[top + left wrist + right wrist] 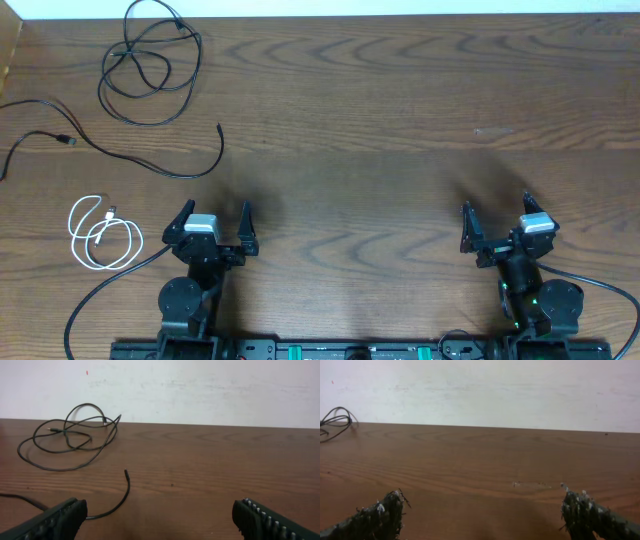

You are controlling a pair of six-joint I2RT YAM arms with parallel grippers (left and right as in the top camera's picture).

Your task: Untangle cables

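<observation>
**Fig. 1. Three cables, two idle grippers**

I count three thin cables, all on the left of the wood-grain table (380, 120). The coiled black cable (135, 58) lies by the far edge, the second black cable (68, 141) snakes below it, and the looped white cable (110, 212) lies beside the left gripper (216, 212). That gripper and the right gripper (496, 208), which is well apart from the cables, have their jaws spread and hold nothing.

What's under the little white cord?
Only the wooden table shows under the white cord and through its loops. Where the cord crosses itself, the upper strand covers a bit of the lower one. Nothing else is visible there.
</observation>
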